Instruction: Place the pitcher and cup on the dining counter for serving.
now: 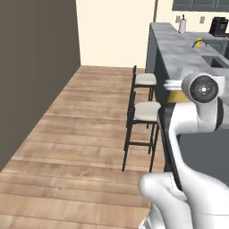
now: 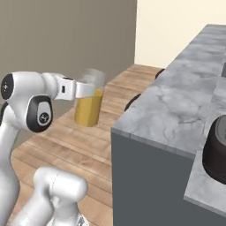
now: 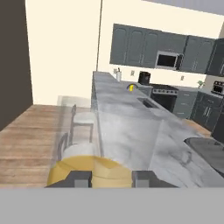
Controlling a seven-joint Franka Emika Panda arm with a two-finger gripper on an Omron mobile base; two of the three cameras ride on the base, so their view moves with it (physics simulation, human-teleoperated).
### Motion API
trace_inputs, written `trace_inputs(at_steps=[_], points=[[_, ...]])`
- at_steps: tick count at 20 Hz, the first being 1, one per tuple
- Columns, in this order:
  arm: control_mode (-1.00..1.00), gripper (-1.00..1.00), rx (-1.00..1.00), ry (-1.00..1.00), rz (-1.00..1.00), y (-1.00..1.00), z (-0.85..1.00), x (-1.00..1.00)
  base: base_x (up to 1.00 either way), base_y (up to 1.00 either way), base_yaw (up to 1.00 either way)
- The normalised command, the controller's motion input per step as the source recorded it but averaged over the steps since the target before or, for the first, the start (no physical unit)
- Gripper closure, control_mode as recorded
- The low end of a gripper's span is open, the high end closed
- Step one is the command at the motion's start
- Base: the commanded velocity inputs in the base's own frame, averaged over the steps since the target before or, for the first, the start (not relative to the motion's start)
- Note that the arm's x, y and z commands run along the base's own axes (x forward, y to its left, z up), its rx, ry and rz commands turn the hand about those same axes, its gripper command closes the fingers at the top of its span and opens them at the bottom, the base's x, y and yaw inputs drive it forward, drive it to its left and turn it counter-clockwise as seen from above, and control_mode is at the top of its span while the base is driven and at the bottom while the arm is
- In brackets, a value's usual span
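My gripper (image 2: 84, 89) is shut on the pitcher (image 2: 89, 106), a clear cylinder with yellow-orange liquid, gripping it near the pale rim. It hangs upright above the wooden floor, just left of the near end of the dining counter (image 2: 176, 101). In the hand view I look forward through the pitcher's clear side, with my gripper (image 3: 112, 178) below its rim and the marble counter top (image 3: 127, 127) running away ahead. From the left base view the arm hides most of the pitcher (image 1: 178, 96). The small yellow cup (image 1: 198, 43) stands far off near the sink; the hand view shows this cup (image 3: 130, 87) too.
Two bar stools (image 1: 145, 80) (image 1: 146, 112) stand against the counter's dark front. A dark wall (image 1: 36, 67) bounds the floor on the left. A dark round pot (image 2: 218, 150) sits on the lower worktop. A sink (image 1: 217, 60), a white canister (image 1: 182, 24) and a black appliance (image 1: 219, 26) lie farther back.
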Motion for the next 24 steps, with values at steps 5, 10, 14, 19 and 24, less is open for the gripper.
trace_inputs(at_steps=[5,10,14,19,24], points=[[-1.0,1.0,-0.05,-0.02,-0.39,-0.89,0.33,0.45,0.0,0.0,0.0],[-1.0,1.0,-0.08,-0.02,-0.29,-1.0,0.04,0.55,0.0,0.0,0.0],[-1.0,1.0,-0.03,0.0,-0.15,-1.0,0.0,0.64,0.0,0.0,0.0],[-1.0,1.0,-0.04,0.0,-0.01,-0.82,-0.04,0.66,0.0,0.0,0.0],[-1.0,1.0,0.0,0.09,0.0,-0.05,-0.55,0.23,0.0,0.0,0.0]])
